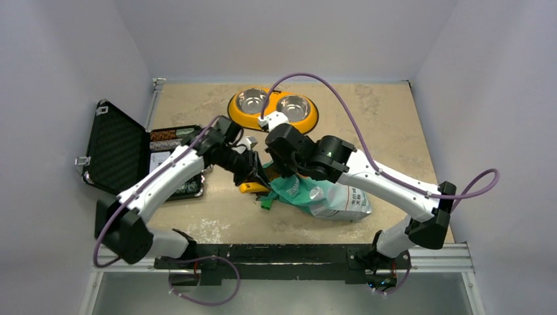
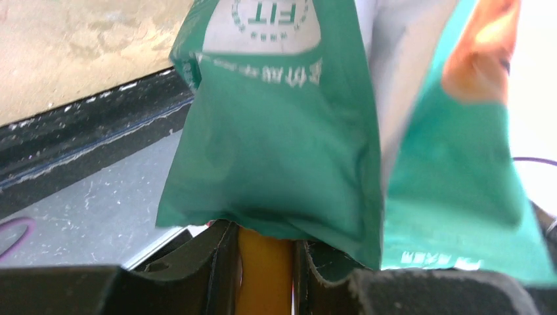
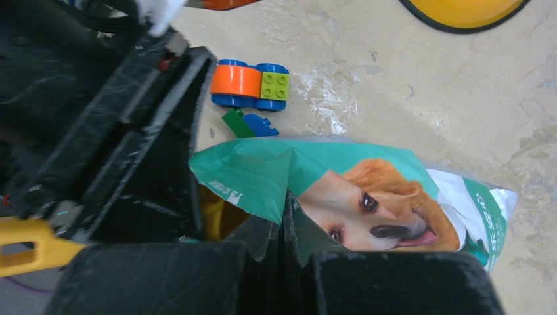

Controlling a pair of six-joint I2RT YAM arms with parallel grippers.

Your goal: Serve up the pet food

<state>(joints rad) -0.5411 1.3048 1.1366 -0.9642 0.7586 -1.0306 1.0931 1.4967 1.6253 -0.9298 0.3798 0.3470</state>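
Item: pet food bag (image 1: 335, 197), teal-green and white, printed with a golden dog. It was found laid on its side on the desk (image 1: 394, 131), near the front edge and between the two arms, with its opened end turned toward the left arm. The pellets themselves could not be seen, being hidden by the bag.

The right gripper (image 3: 284, 230) was closed together on the torn edge of the bag's mouth, and the film was pinched between its fingers. The left gripper (image 2: 265, 259) was clamped on a yellow handle (image 1: 253, 188), which was held right at the bag's mouth. What the handle belonged to could not be told.

Toy blocks (image 3: 249, 84), orange, blue and green, were noted on the desk near the bag's opened end. An orange double bowl (image 1: 314, 119) fitted with two steel dishes was set at the far side of the desk, well apart from the bag. A black case (image 1: 118, 147) was placed at the left edge of the desk, its lid laid open and packets seen in its other half.
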